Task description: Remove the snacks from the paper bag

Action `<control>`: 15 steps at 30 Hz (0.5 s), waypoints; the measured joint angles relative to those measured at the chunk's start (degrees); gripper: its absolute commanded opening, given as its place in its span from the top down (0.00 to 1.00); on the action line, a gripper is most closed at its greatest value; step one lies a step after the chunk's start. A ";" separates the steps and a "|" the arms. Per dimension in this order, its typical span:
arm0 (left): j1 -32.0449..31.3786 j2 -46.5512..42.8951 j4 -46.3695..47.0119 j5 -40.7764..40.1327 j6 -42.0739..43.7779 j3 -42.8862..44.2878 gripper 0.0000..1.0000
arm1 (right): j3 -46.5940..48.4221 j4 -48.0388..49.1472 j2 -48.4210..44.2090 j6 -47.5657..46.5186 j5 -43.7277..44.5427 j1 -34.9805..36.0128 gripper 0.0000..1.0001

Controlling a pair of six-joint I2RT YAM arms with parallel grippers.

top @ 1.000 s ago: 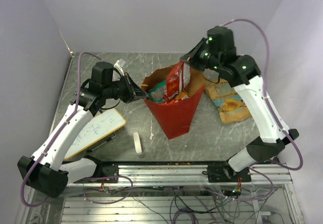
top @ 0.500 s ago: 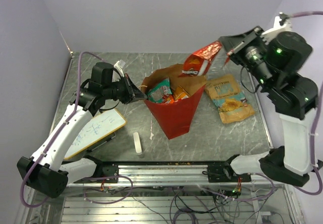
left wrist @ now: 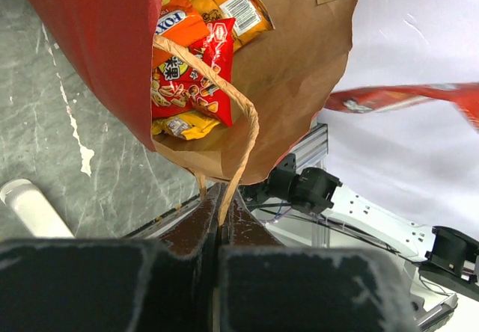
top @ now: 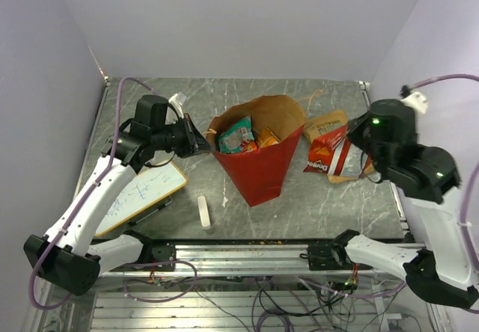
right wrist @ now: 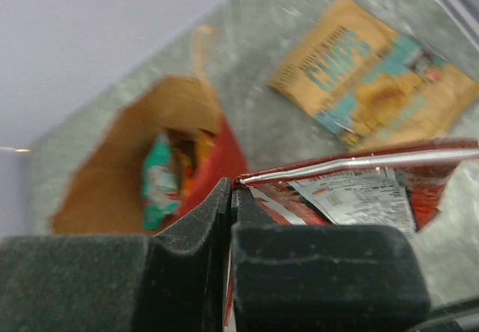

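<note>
Wrist views show left end effector pinching bag handle, right end effector clenching red packet.

Paper bag mouth gapes wide, so straight down is free until the snacks inside. Its left rim is taken by the left gripper pinched there. Right of it a red packet and tan packet crowd things; eraser bar sits front-left.

plain pale lilac walls rise behind and on both sides of a grey, white-veined marble-look tabletop; a silver aluminium rail runs along its near edge.
</note>
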 measured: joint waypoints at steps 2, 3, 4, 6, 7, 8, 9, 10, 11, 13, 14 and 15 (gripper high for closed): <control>0.00 -0.02 -0.28 -0.13 0.42 0.02 0.93 | -6.10 -1.81 -0.22 2.16 2.03 0.00 1.00; 0.00 -0.02 -0.39 -0.15 0.55 0.02 0.93 | -8.74 -2.54 -0.22 3.04 2.78 0.00 1.00; 0.00 -0.02 -0.52 -0.15 0.68 0.02 0.93 | -11.43 -2.93 0.11 3.74 3.39 -0.02 1.00; 0.00 -0.02 -0.96 -0.20 1.05 0.24 0.93 | -15.45 -3.02 1.14 4.24 4.17 -0.04 1.00; 0.00 -0.02 -1.36 -0.26 1.33 0.55 0.93 | -16.90 -2.99 1.90 4.22 4.37 -0.11 1.00; 0.00 -0.02 -1.57 -0.35 1.66 0.87 0.93 | -17.79 -2.89 2.86 4.02 4.42 -0.26 1.00; 0.00 0.00 -1.84 -0.48 2.08 1.25 0.93 | -18.16 -2.60 3.91 3.72 4.46 -0.52 1.00; 0.00 0.02 -2.14 -0.63 2.43 1.66 0.93 | -18.25 -1.95 5.18 2.97 4.44 -1.16 1.00; 0.00 0.02 -2.36 -0.81 2.69 1.95 0.93 | -18.25 -0.68 6.45 1.97 4.15 -2.16 1.00; 0.00 0.02 -2.75 -1.22 3.13 2.21 0.93 | -18.25 2.80 8.81 -1.01 1.97 -5.88 1.00; 0.00 0.04 -2.99 -1.46 3.23 2.25 0.93 | -18.25 4.98 9.99 -2.67 0.15 -8.66 1.00; 0.00 0.04 -3.17 -1.66 3.37 2.29 0.93 | -18.25 7.04 11.10 -4.31 -1.70 -11.58 1.00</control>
